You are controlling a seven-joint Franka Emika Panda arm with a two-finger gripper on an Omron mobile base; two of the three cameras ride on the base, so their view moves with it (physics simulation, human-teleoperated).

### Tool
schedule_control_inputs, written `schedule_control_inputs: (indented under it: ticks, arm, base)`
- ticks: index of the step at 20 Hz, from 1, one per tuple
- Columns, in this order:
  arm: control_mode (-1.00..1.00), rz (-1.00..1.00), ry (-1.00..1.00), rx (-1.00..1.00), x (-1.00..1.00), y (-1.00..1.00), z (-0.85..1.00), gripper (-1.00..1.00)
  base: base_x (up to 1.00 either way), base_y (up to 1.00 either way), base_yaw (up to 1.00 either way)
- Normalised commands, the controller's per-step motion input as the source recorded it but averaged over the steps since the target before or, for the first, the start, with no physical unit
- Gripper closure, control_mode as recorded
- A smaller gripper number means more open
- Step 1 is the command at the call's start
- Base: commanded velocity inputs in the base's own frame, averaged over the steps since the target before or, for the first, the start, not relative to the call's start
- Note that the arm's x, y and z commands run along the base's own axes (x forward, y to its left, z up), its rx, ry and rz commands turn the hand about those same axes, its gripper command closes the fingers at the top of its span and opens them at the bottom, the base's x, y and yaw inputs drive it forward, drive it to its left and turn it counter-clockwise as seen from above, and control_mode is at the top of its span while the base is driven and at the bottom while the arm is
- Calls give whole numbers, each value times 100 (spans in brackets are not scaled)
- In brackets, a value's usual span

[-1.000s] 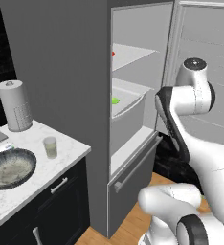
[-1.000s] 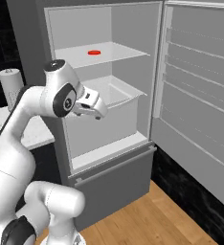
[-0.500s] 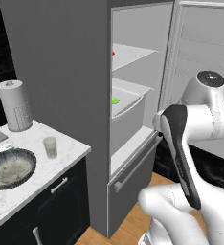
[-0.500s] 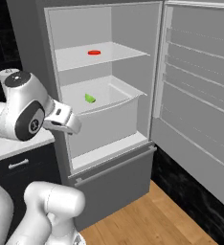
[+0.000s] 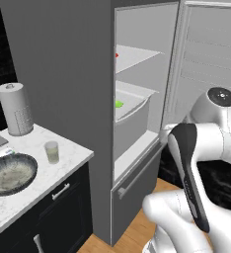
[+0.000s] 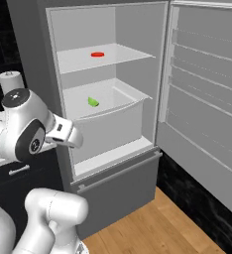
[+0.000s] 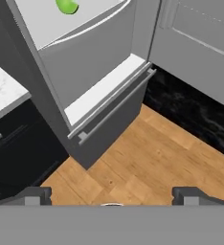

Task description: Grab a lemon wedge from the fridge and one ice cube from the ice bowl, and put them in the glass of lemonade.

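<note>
The lemon wedge [image 6: 92, 101] lies yellow-green in the white drawer of the open grey fridge [image 6: 113, 30]; it also shows as the wedge [image 5: 118, 104] and the wedge [image 7: 67, 5]. On the marble counter stands the glass of lemonade [image 5: 52, 151], with the dark ice bowl [image 5: 9, 173] beside it to the left. My gripper [image 7: 112, 194] is open and holds nothing. It hangs in front of the fridge, well below and short of the wedge, facing the bottom freezer drawer and the wooden floor.
A flat red disc [image 6: 97, 54] lies on the upper fridge shelf. The fridge door [image 6: 207, 99] stands swung open to the right. A white paper-towel roll [image 5: 16, 108] stands at the back of the counter [image 5: 73, 148], above dark base cabinets [image 5: 63, 207].
My hand has pulled back from the fridge drawer, down and to the left, with nothing in it. The lemon wedge, covered by the hand a second ago, now shows.
</note>
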Motion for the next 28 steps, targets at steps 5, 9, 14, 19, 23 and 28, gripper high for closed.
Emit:
schedule_control_inputs:
  ticks: [5, 9, 14, 19, 23, 28]
  arm:
    - [-100, 1, 0, 0, 0, -7, -6, -100]
    - [100, 3, -1, 0, 0, -19, 0, -100]
    - [100, 0, 0, 0, 0, 0, 0, -100]
    - [100, 0, 0, 0, 0, 0, 0, -100]
    - [100, 0, 0, 0, 0, 0, 0, -100]
    - [100, 0, 0, 0, 0, 0, 0, -100]
  base:
    - [0, 0, 0]
    - [0, -15, 3]
    - [17, -85, 37]
    - [32, -56, 61]
    - [44, -42, 58]
    - [34, -63, 40]
